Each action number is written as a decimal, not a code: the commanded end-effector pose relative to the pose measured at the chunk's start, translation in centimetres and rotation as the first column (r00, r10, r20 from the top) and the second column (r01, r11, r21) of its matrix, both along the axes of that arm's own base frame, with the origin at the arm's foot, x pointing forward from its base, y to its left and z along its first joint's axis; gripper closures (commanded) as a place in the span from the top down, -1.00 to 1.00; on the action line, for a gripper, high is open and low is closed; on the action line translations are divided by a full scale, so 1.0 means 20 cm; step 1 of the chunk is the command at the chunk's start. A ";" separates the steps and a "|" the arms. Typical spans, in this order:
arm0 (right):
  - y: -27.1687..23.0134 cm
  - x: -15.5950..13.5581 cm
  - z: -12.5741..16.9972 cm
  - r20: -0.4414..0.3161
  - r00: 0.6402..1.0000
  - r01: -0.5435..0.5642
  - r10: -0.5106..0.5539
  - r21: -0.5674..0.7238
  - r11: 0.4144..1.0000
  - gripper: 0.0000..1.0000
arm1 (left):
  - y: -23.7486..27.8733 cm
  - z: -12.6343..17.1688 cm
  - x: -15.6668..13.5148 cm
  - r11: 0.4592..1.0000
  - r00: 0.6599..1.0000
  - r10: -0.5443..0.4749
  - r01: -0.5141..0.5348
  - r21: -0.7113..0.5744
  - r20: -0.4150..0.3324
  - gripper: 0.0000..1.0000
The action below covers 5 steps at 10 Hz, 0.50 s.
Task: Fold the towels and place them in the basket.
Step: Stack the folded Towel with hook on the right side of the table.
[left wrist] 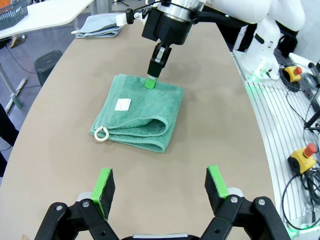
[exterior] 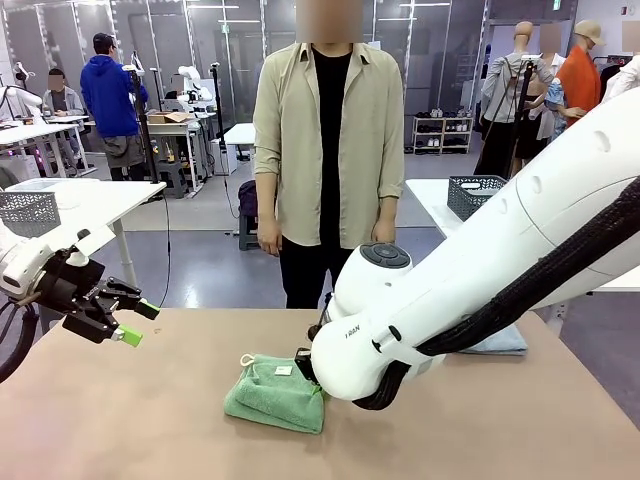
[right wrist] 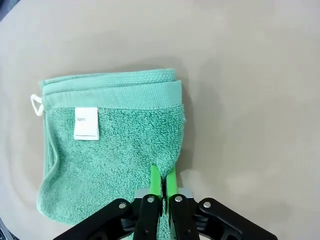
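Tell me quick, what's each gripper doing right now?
Left gripper: open, empty, hovering above the table.
Right gripper: shut on an edge of the folded mint green towel.

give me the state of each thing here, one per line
mint green towel: folded, flat on the table, edge pinched
grey-blue towel: folded, lying at the table's far end
right gripper: shut on the mint green towel's edge
left gripper: open, empty, above the table
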State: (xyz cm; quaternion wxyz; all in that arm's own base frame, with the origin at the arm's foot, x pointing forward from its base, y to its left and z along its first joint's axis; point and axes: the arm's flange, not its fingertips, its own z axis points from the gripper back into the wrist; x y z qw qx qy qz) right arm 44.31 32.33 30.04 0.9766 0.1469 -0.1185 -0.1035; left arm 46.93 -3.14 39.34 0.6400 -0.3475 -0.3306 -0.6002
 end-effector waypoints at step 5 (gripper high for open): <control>-0.47 0.25 0.45 0.229 0.973 -0.029 0.028 0.003 1.000 -0.91 | 0.00 0.01 0.00 1.000 1.000 0.007 -0.007 0.010 -0.013 0.83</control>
